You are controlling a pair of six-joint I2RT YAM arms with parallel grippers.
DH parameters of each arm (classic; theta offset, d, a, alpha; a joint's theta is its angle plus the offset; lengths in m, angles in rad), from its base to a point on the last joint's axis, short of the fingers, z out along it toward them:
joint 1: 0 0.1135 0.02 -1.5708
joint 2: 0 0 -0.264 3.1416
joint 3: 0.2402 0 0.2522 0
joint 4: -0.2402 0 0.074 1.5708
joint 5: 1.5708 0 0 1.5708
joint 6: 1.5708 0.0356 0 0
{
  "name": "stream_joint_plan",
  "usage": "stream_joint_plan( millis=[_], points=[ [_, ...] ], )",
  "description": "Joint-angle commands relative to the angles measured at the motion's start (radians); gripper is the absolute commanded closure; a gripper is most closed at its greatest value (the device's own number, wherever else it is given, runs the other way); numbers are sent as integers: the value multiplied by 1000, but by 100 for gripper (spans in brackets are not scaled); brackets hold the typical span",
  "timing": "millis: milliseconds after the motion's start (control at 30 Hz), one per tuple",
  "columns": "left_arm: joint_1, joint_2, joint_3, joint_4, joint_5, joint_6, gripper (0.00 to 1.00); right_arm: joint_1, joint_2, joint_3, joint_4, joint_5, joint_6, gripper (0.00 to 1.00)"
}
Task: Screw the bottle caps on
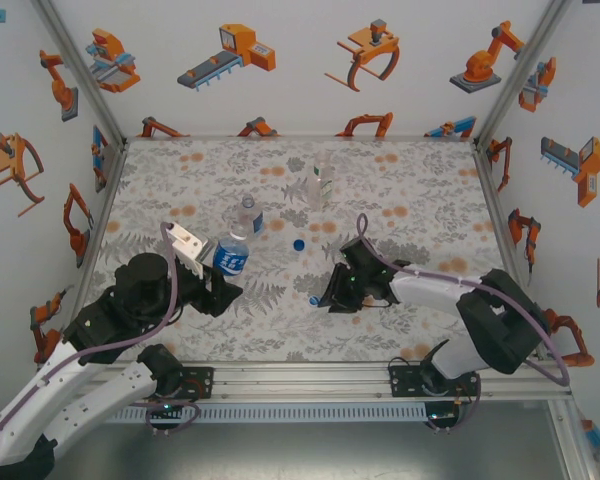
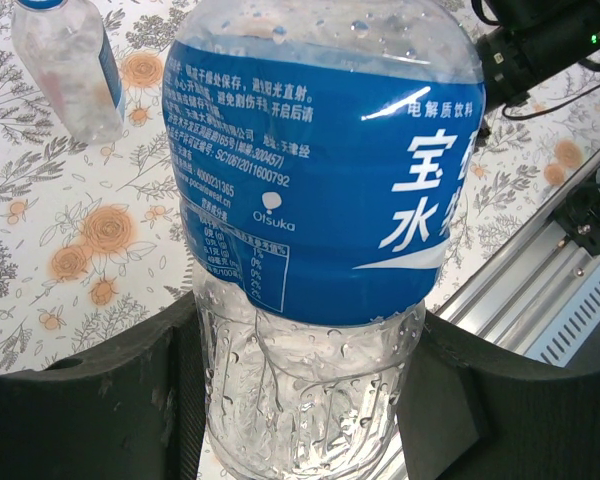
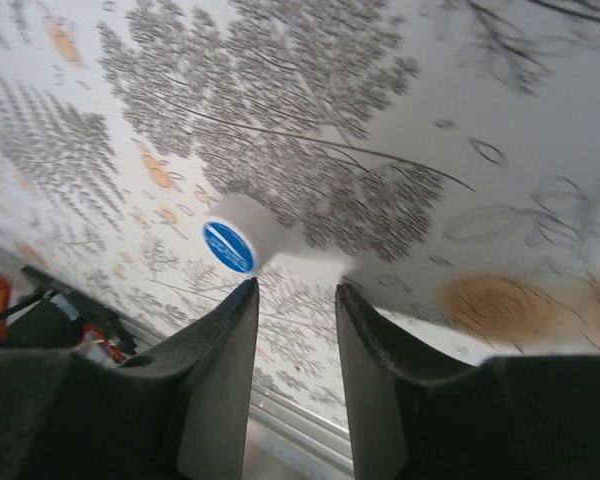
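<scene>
Two bottles are up on the flowered table (image 1: 430, 200), and a third is held above it. At centre left of the overhead view, my left gripper (image 2: 300, 400) is clamped around the squat blue-label bottle (image 1: 232, 256). Just above it stands the slim bottle (image 1: 248, 214), and the tall clear bottle (image 1: 320, 182) is at upper middle. A blue cap (image 1: 298, 243) lies loose at centre. Right of centre, my right gripper (image 3: 296, 290) has its jaws slightly parted and empty, with a white cap (image 3: 232, 243) just off its left fingertip.
</scene>
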Motion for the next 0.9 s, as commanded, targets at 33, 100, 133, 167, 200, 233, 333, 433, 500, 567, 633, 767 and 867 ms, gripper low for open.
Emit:
stream_joint_plan(
  millis=[33, 100, 133, 167, 200, 233, 333, 433, 500, 567, 633, 767, 867],
  points=[
    [5, -8, 21, 6, -8, -17, 100, 8, -37, 110, -333, 191, -115, 57],
    [6, -8, 15, 11, -9, -19, 100, 24, -36, 180, -408, 243, -151, 55],
    [5, -8, 13, 14, -9, -19, 100, 40, -27, 219, -446, 275, -173, 54],
    [5, -8, 11, 13, -10, -18, 100, 59, -16, 261, -478, 309, -194, 54],
    [5, -7, 11, 15, -12, -17, 100, 77, -2, 295, -502, 336, -210, 54],
    [5, -9, 8, 15, -14, -19, 100, 100, 13, 330, -516, 364, -233, 54],
    [5, -14, 4, 15, -20, -19, 99, 166, 70, 416, -522, 402, -297, 53],
    [5, -21, -2, 13, -25, -17, 99, 210, 161, 513, -559, 420, -343, 52],
    [6, -27, -5, 10, -30, -15, 99, 236, 217, 570, -582, 439, -372, 52],
    [6, -34, -7, 4, -33, -13, 99, 257, 263, 612, -585, 448, -387, 52],
    [6, -42, -8, -2, -37, -10, 99, 269, 295, 638, -576, 444, -395, 51],
    [7, -56, -12, -12, -43, -8, 99, 280, 341, 649, -544, 422, -390, 51],
    [6, -67, -18, -14, -45, -10, 99, 282, 360, 637, -519, 406, -377, 51]
  ],
)
